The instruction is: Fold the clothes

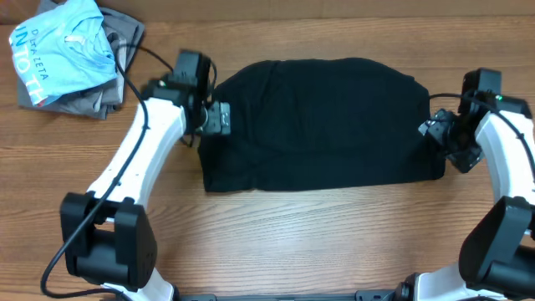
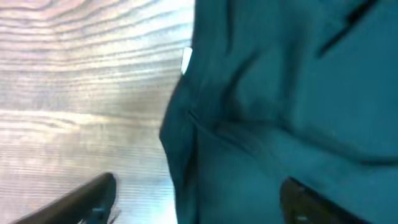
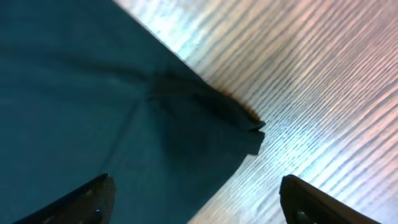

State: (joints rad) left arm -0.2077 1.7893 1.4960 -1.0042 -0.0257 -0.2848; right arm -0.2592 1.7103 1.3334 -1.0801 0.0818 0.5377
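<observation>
Wide-spread fingers (image 2: 93,199) frame both wrist views: left tool (image 1: 216,119) and right tool (image 1: 436,130) gape fully, gripping nothing, one at each short end of the black garment (image 1: 318,125). It lies flat on the counter (image 1: 276,242) between them, likely so both ends can be worked together; a light blue shirt (image 1: 63,50) on grey garments (image 1: 125,38) sits well aside.

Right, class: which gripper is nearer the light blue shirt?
Left. The left gripper is at the black garment's left edge, the side toward the shirt; the right gripper is at the garment's far right edge.
</observation>
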